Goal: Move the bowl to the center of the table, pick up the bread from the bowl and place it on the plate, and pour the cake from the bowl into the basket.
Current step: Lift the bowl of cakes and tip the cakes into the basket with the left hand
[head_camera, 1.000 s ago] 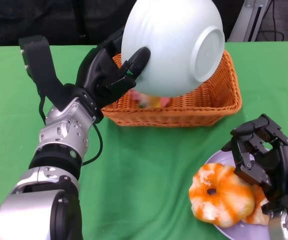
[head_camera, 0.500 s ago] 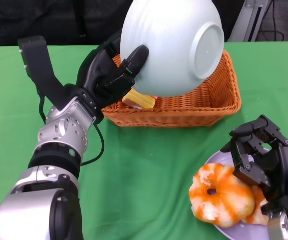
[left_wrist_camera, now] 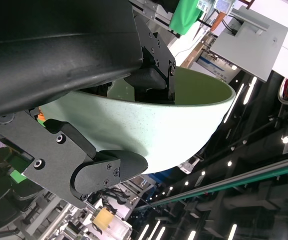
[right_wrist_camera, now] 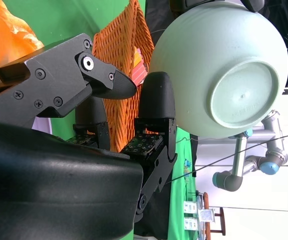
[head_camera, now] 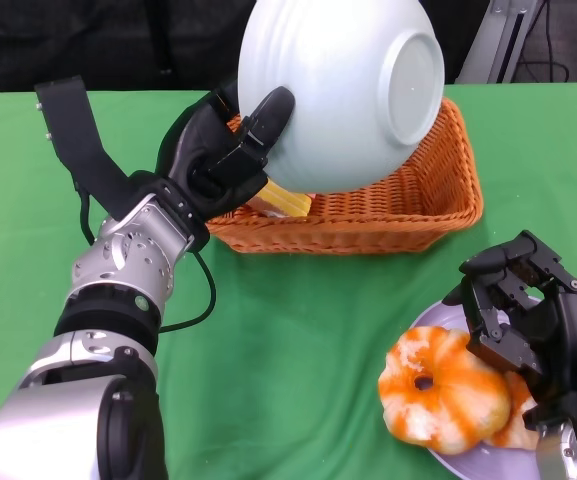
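The robot is at the last step of the task, pouring the cake out of the bowl into the basket. Its left hand [head_camera: 223,150] grasps the pale green bowl [head_camera: 343,90] by the rim, with fingers inside and a thumb on the outer wall, as the left wrist view confirms. The bowl is lifted clear of the green worktop [head_camera: 298,310] and tipped far over, so its round base faces the camera and its mouth points down and away, over the orange wicker basket [head_camera: 438,200].

A yellow piece of cake [head_camera: 283,200] lies inside the basket, just under the bowl's lower edge and near the basket's front wall. From these views I cannot tell whether anything is left in the bowl, since its inside is turned away.

The bread [head_camera: 443,390], an orange-glazed ring, already sits on the pale plate [head_camera: 488,462] at the near right. The right hand [head_camera: 528,320] rests just beside it, fingers loosely curled and holding nothing.

Judging by this, the pour looks nearly or fully done. The next move likely calls for righting the bowl and lifting it back without catching the basket's rim.

For room: the bowl hangs over the basket's left half, close to its front edge. Open green worktop lies between the basket and the plate, and to the left of the arm.
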Controlling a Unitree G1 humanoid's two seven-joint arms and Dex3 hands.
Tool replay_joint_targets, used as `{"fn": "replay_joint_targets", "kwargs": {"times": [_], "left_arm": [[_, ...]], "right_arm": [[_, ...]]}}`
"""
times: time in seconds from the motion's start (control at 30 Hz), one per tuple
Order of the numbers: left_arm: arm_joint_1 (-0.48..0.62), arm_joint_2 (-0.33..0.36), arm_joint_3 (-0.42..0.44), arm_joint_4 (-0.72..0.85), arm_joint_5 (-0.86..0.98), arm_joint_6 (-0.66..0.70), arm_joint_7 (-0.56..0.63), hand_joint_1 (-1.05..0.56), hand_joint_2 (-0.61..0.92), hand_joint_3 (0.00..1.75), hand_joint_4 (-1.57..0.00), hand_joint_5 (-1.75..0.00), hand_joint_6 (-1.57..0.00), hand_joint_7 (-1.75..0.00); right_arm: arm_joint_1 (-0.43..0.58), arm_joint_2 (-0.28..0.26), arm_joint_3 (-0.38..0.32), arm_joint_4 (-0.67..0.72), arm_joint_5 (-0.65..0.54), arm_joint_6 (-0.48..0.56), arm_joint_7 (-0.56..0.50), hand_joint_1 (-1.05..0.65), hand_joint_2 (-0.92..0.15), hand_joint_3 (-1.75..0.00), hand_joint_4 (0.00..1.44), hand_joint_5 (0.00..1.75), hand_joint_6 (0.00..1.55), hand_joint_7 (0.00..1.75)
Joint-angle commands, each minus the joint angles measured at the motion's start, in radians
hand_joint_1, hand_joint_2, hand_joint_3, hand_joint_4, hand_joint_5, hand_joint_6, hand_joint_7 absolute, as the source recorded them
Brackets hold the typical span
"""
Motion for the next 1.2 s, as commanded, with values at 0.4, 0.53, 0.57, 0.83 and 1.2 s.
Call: {"fn": "replay_joint_targets", "kwargs": {"times": [0.4, 0.53, 0.57, 0.83, 1.2], "left_arm": [[-0.035, 0.007, 0.019, -0.028, -0.041, 0.04, 0.006, -0.08, 0.68, 0.96, -0.67, -1.68, -0.77, -1.48], [-0.034, 0.008, 0.02, -0.03, -0.043, 0.052, 0.012, -0.09, 0.69, 0.94, -0.67, -1.69, -0.77, -1.5], [-0.035, 0.009, 0.022, -0.03, -0.046, 0.058, 0.013, -0.1, 0.7, 0.92, -0.68, -1.68, -0.77, -1.49], [-0.041, 0.011, 0.04, -0.033, -0.067, 0.12, 0.033, -0.12, 0.75, 0.85, -0.67, -1.67, -0.73, -1.56], [-0.047, 0.019, 0.063, -0.03, -0.098, 0.182, 0.045, -0.12, 0.77, 0.8, -0.61, -1.7, -0.66, -1.61]], "right_arm": [[-0.015, -0.012, -0.013, 0.019, 0.008, -0.025, 0.011, -0.07, -0.65, -0.91, 0.79, 1.58, 0.67, 1.34], [-0.012, -0.013, -0.011, 0.014, 0.009, -0.017, 0.01, -0.07, -0.64, -0.92, 0.8, 1.57, 0.68, 1.33], [-0.012, -0.013, -0.011, 0.014, 0.01, -0.02, 0.011, -0.07, -0.64, -0.91, 0.8, 1.57, 0.67, 1.33], [-0.008, -0.014, -0.011, 0.01, 0.008, -0.022, 0.01, -0.07, -0.66, -0.9, 0.79, 1.56, 0.68, 1.33], [-0.002, -0.011, -0.01, -0.003, 0.004, -0.012, 0.002, -0.08, -0.63, -0.92, 0.78, 1.58, 0.66, 1.34]]}}
